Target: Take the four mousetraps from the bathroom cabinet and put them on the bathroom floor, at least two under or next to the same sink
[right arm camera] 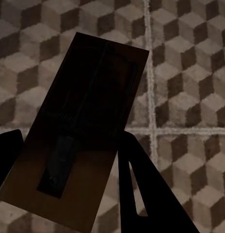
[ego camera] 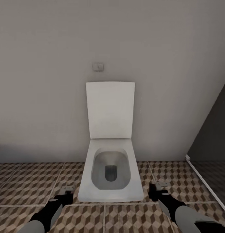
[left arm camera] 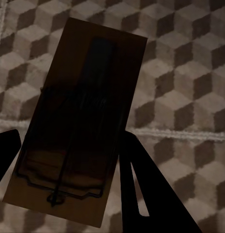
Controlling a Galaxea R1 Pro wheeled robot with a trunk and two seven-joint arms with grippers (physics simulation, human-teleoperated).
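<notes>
A: Status? Each arm carries a trap. The left gripper (left arm camera: 69,160) is clamped across one mousetrap (left arm camera: 78,126), board flat between the fingers. The right gripper (right arm camera: 69,160) grips the other mousetrap (right arm camera: 78,131) the same way. Both hang above the bathroom floor (ego camera: 25,181).

B: And where are we facing?

A: The toilet (ego camera: 110,171), lid up, against the far wall. No sink visible from here.

B: Risks?

A: Dropping them here likely fails the sink condition. Also, the boards are thin, so a loose pinch could let one slip while driving. The arms flank the bowl closely; turning the base might clip it.
</notes>
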